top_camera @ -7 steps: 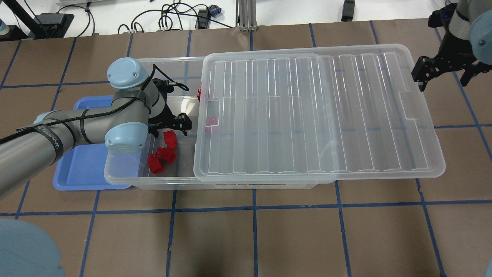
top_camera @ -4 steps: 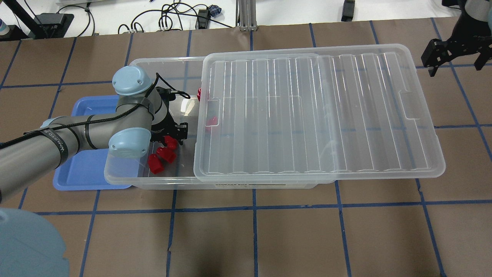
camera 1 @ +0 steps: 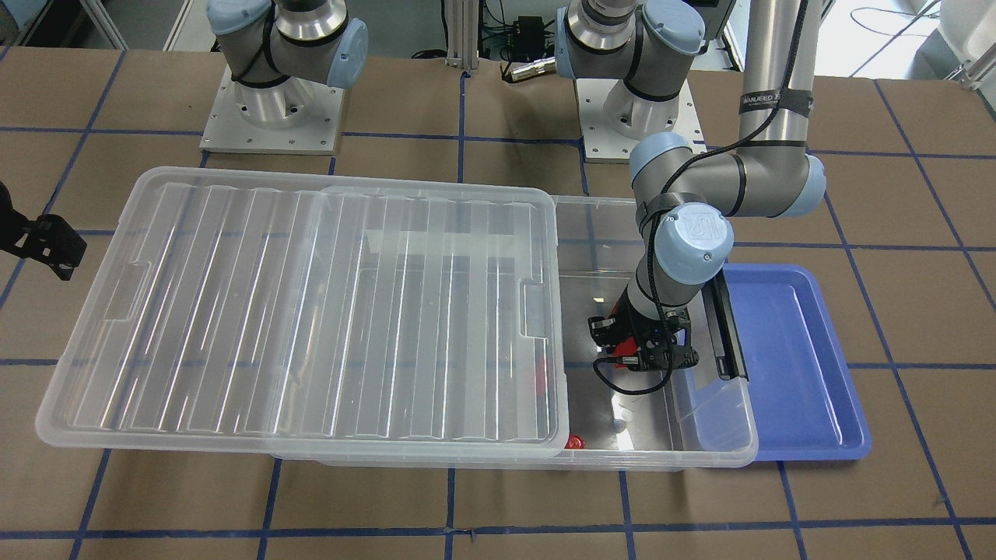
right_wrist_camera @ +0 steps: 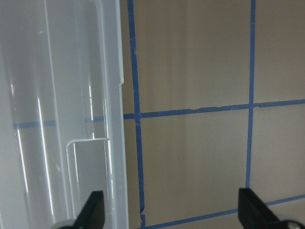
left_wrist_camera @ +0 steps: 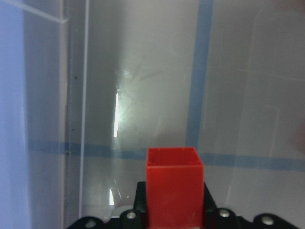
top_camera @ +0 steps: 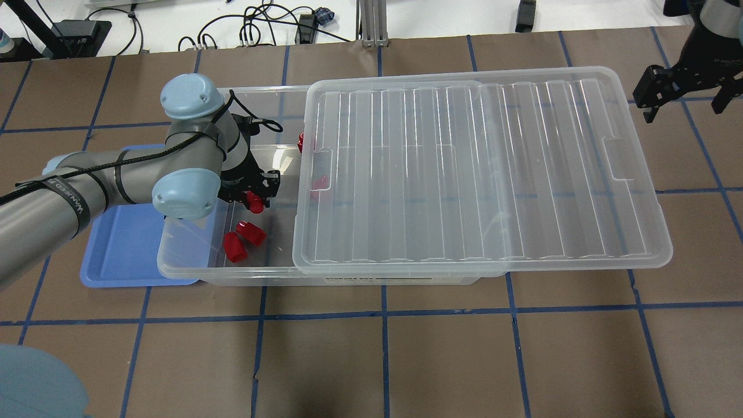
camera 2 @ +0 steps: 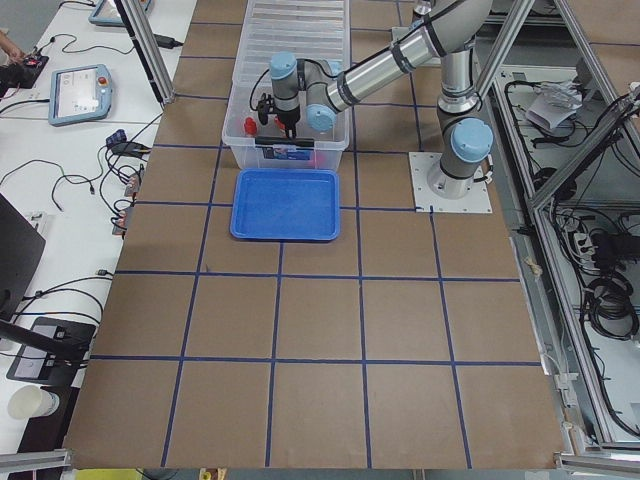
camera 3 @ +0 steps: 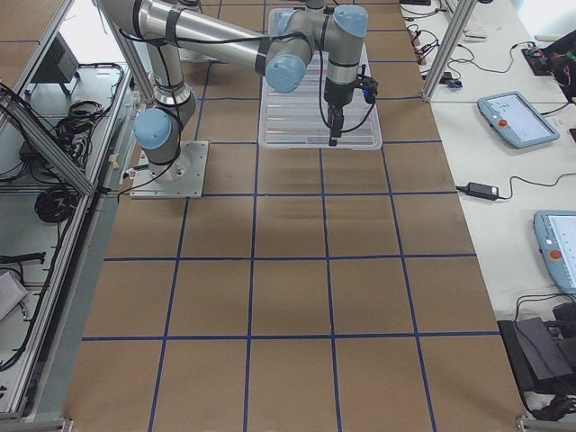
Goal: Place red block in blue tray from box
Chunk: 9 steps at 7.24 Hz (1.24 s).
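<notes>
Red block [top_camera: 254, 202]: five; blue tray [top_camera: 125, 255]: one.

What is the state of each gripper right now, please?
Left gripper: closed, holding a red block.
Right gripper: open, holding nothing.

**Shiny plastic on dull brown paper**

The box [top_camera: 186, 258] is clear plastic, smooth and shiny, with white glints on it. Its lid [top_camera: 482, 174] is the same see-through plastic, with long ridges. The red block [left_wrist_camera: 174, 186] is smooth plastic with a soft shine. The blue tray [top_camera: 125, 261] is smooth plastic too, a little glossy. The surface [top_camera: 464, 360] looks like dull brown paper or card, not shiny, marked with blue tape lines [top_camera: 385, 348]. The robot arm [top_camera: 35, 215] is smooth grey metal with pale blue caps [top_camera: 183, 197].
</notes>
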{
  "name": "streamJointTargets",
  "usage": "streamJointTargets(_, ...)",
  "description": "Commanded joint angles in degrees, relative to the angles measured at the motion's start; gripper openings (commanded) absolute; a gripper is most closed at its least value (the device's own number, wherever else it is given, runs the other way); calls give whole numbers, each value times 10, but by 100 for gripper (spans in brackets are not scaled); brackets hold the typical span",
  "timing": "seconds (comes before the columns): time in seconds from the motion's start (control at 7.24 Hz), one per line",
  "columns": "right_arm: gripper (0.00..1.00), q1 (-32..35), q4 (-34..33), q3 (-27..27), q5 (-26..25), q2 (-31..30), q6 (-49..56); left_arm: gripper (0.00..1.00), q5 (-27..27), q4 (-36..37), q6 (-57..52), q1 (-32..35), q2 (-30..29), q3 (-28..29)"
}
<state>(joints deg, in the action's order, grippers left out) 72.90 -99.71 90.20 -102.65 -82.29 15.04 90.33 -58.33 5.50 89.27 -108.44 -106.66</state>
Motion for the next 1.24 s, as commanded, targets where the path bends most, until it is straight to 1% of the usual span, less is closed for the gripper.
streamJointTargets(0.0,100,0,-2,1,1,5,1,8,-7,-177,7,4,37,110)
streamJointTargets(0.14,100,0,0,1,1,5,1,19,-7,-227,5,4,59,160)
streamJointTargets(0.28,100,0,1,1,0,6,0,21,-4,-239,-6,-8,71,180)
streamJointTargets(0.41,100,0,1,1,-1,6,0,9,-1,-242,-54,-40,72,180)
streamJointTargets(0.55,100,-2,0,1,-1,7,1,0,-6,-247,-72,-95,72,175)
streamJointTargets(0.69,100,-3,-5,2,-4,7,4,0,-7,-253,-104,-141,68,173)
streamJointTargets(0.83,100,-5,-8,4,-7,15,22,0,-7,-253,-175,-182,61,163)
streamJointTargets(0.97,100,-9,-10,5,-9,22,24,0,-9,-240,-238,-225,47,147)
streamJointTargets(1.11,100,-30,-10,9,-7,23,25,0,-9,-210,-289,-260,29,127)
